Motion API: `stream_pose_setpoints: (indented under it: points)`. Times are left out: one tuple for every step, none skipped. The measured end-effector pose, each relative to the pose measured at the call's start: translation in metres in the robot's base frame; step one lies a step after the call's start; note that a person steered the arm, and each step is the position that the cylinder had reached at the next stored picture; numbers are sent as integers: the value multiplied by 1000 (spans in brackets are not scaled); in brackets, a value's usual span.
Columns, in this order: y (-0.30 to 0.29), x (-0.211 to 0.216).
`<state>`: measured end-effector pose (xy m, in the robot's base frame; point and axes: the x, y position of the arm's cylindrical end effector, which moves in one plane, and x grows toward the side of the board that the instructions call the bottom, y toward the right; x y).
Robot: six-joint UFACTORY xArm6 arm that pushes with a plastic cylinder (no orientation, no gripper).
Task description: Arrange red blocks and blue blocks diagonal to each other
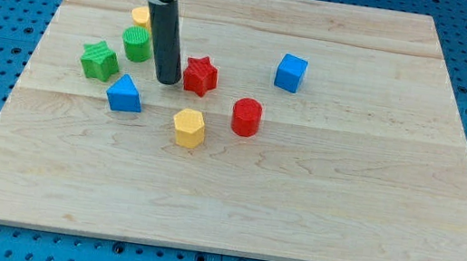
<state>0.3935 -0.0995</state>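
Observation:
A red star block [201, 76] lies left of the board's middle, with a red cylinder [246, 117] below and right of it. A blue cube [290, 73] sits further right, near the view's top. A blue triangular block [124, 94] lies at the left. My tip [167, 81] stands on the board just left of the red star, close to it or touching it, and up and right of the blue triangular block.
A green cylinder [138, 44] and a green star [99, 60] lie left of the rod. A small yellow block [141, 16] sits behind the green cylinder. A yellow hexagonal block [188, 128] lies below the red star. The wooden board [368, 214] rests on a blue pegboard.

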Motion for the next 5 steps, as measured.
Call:
stream_pose_setpoints:
  points:
    - [14,-37]
    - [52,-2]
    - [73,53]
    - [27,53]
    - [-20,71]
